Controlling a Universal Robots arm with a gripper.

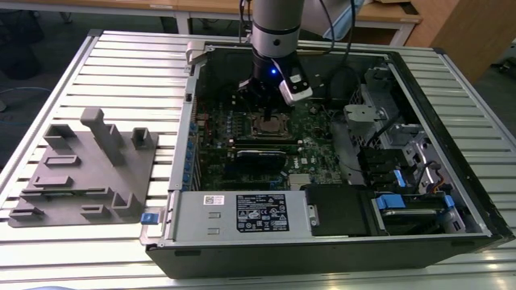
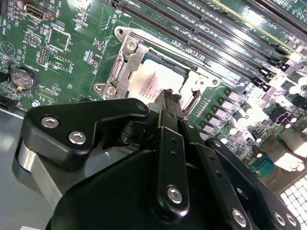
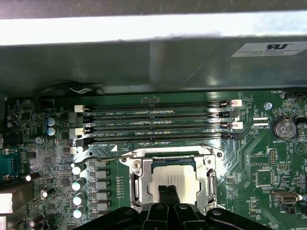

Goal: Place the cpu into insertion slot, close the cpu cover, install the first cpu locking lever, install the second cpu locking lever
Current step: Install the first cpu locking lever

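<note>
First wrist view: jaws pressed together hide part of the cpu framed by the cpu cover.

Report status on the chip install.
Gripper jaws shut, poised over chip. Chip seated, cover flat around it. Nothing blocking seen.

The cpu lies in the insertion slot, the cpu cover framing it, hand above.

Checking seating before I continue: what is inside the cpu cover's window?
The cpu fills the window of the cpu cover, silvery top showing in both wrist views. The tips of the gripper hide one edge of the chip, and whatever lies beneath it is covered.
</note>
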